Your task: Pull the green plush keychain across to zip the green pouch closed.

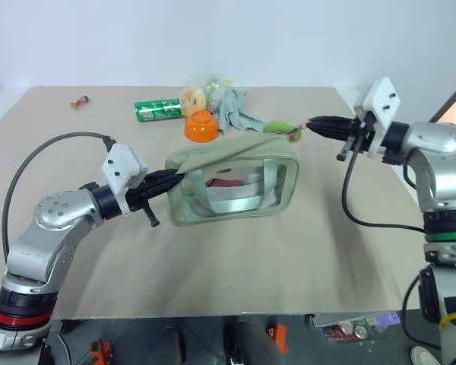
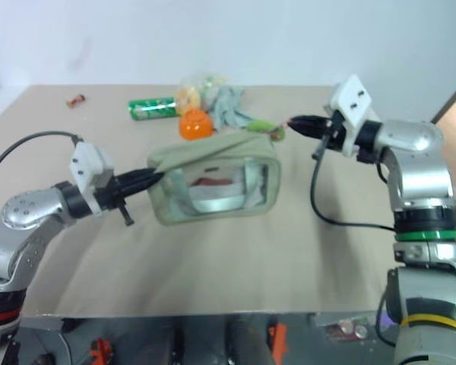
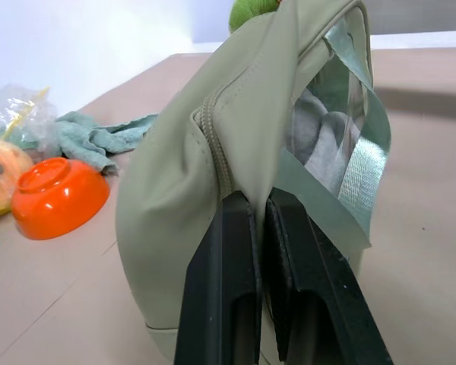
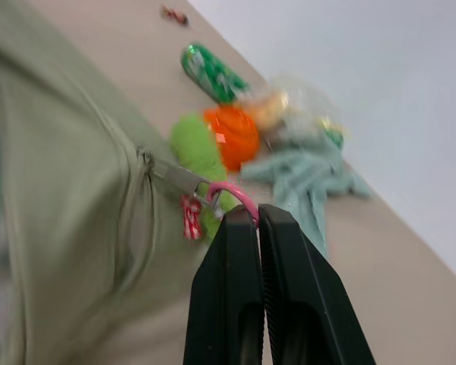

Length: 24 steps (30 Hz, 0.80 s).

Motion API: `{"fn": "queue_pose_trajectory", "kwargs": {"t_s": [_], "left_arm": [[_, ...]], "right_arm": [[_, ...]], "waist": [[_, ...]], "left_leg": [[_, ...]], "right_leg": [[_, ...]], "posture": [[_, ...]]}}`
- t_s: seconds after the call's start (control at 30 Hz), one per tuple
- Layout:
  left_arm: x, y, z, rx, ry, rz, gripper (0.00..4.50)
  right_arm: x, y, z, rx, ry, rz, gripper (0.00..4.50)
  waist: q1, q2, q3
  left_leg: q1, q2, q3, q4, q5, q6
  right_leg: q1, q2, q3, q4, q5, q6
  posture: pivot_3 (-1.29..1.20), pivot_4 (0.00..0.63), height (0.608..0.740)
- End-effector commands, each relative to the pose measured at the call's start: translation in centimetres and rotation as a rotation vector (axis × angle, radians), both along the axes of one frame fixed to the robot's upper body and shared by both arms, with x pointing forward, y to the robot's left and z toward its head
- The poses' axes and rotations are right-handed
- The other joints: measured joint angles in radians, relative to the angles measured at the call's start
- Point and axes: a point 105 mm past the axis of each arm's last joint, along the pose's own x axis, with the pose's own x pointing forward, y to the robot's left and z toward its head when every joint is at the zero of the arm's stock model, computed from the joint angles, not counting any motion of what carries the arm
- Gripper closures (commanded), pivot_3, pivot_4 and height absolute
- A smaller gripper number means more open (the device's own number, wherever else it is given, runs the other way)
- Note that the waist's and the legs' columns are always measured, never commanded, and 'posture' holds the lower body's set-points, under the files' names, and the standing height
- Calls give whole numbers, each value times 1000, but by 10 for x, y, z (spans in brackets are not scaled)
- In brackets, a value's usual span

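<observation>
- Closest up: left gripper (image 3: 258,201), down low on the robot's left side. Two black fingers pressed together, pinching the cloth at one end of the green pouch (image 1: 235,156), right by the zip line.
- And the right gripper (image 4: 254,213)?
- Over on the other side, up above the table (image 1: 213,266). Fingers squeezed tight there too, clamped on the little pink loop (image 4: 232,190).
- Pink loop of what?
- Of the green plush keychain (image 1: 277,127). Fuzzy and bright lime green, hanging just past the pouch's far end, between the pouch and the right gripper's fingertips.
- Touching the pouch?
- Joined to it by a small silver zip pull (image 4: 175,176). Tiny red tag (image 4: 190,217) dangling from the loop as well.
- Where on the table, the pouch?
- Near the middle, standing up, its top stretched out between the two grippers. Clear window on the front, with one green strap handle across it. Something red and something pale inside, too hard to name.
- Zip shut all the way?
- Pull at the end by the right gripper. Top edge looking closed, but hard to be sure along the whole line.
- Anything else around?
- Orange bowl (image 1: 201,125) upside down just behind the pouch. Green soda can (image 1: 158,110) lying on its side, farther back. Grey-green rag (image 1: 232,106) bunched up beside a crinkly plastic bag (image 1: 197,95) with yellow things in it. Tiny red-and-brown thing (image 1: 80,101) far off near the back left corner, well apart from the rest.
</observation>
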Motion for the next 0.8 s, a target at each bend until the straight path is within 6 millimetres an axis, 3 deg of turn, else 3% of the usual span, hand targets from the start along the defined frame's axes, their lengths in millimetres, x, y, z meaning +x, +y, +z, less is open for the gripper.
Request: {"fn": "queue_pose_trajectory", "kwargs": {"t_s": [0.03, 0.27, 0.47, 0.67, 0.8], "left_arm": [[6, 15, -6, 37, 28, 60, 4500], [8, 15, -4, 35, 28, 55, 4500], [8, 15, -4, 27, 33, 61, 4500], [7, 14, -4, 22, 35, 66, 4500], [6, 12, -4, 17, 36, 68, 4500]], "right_arm": [[-10, -56, 28, 19, -113, -213, 4475], [-19, -84, 3, -55, -72, -303, 4475], [-22, -92, -28, -112, -21, -329, 4475], [-30, -85, -74, -174, 69, -292, 4475], [-31, -72, -90, -142, 102, -284, 4475]], "waist": [[0, 0, 0], [1, 0, 0], [1, 0, 0], [1, 0, 0], [0, 0, 0]], "left_leg": [[0, 0, 0, 0, 0, 0], [1, -1, 0, 0, 0, 0], [1, -4, 0, 1, 0, 0], [2, -6, -1, 1, 0, 0], [4, -6, -1, 1, 0, 1]], "right_leg": [[0, 0, 0, 0, 0, 0], [1, -1, 0, 0, 0, 1], [2, -3, -1, 0, 0, 3], [3, -6, -1, 0, -1, 5], [5, -6, -1, 0, -1, 5]], "posture": [[0, 150, 740], [0, 150, 740], [0, 150, 740], [0, 150, 740], [0, 150, 740]]}}
